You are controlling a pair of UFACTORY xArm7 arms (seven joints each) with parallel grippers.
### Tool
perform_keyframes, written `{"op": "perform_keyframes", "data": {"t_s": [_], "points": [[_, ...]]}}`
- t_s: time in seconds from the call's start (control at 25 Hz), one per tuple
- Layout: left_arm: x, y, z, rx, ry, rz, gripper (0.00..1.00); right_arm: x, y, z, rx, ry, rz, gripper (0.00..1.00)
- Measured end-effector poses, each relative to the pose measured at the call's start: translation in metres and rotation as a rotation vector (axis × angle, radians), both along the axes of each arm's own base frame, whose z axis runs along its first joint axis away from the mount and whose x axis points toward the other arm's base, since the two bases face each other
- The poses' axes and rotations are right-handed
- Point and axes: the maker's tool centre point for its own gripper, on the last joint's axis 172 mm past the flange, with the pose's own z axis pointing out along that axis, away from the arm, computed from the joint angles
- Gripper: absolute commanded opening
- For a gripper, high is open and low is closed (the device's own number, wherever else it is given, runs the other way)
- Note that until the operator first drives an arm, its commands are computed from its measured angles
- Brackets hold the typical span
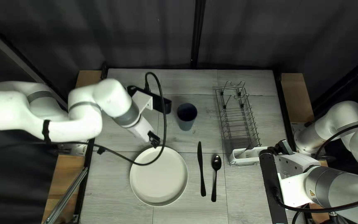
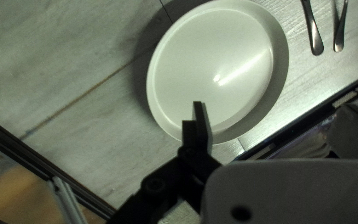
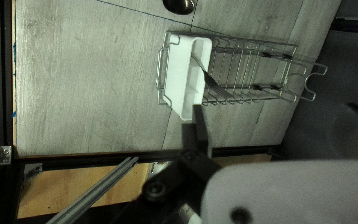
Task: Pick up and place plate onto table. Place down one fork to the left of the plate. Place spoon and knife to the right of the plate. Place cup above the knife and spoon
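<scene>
Your L gripper is open w/ nothing in it and hangs above the plate. In its wrist view only one finger shows clearly, overlapping the plate's rim on the side toward the table's near edge. The plate lies flat on the table, left of the middle and toward the near edge.

Just R of the plate, the knife and spoon lie side by side, close but not touching, w/ the knife nearer the plate. Both handles point at the near edge, and the spoon's bowl is at the far end. The cup stands upright beyond the knife, a bit L of its tip and well apart from both pieces.

The fork isn't set out yet. Its handle sits in the white holder at the near end of the wire rack, and its tines lean out over the rack wires.

Your R gripper is open too and holds nothing. It sits just beside the holder's corner, and you can't tell from its wrist view whether the finger touches the holder. In the top left view it's just R of the holder.
</scene>
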Motion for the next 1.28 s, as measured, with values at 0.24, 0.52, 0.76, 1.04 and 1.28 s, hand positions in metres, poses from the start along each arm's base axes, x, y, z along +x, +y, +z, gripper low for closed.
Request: {"op": "perform_keyframes", "data": {"t_s": [0.24, 0.52, 0.76, 1.04, 1.28], "points": [[0.0, 0.001, 0.0, -0.003, -0.002, -0.001, 1.0, 0.0, 0.0, 0.0, 0.0, 0.0, 0.0, 1.0], [-0.028, 0.029, 0.023, 0.12, 0.006, -0.164, 1.0, 0.0, 0.0, 0.0, 0.0, 0.0, 0.0, 1.0], [-0.065, 0.04, 0.054, 0.196, -0.052, -0.345, 1.0, 0.0, 0.0, 0.0, 0.0, 0.0, 0.0, 1.0], [-0.088, 0.065, 0.073, 0.221, -0.117, -0.565, 1.0, 0.0, 0.0, 0.0, 0.0, 0.0, 0.0, 1.0], [-0.105, 0.08, 0.088, 0.252, -0.147, -0.644, 1.0, 0.0, 0.0, 0.0, 0.0, 0.0, 0.0, 1.0]]}}
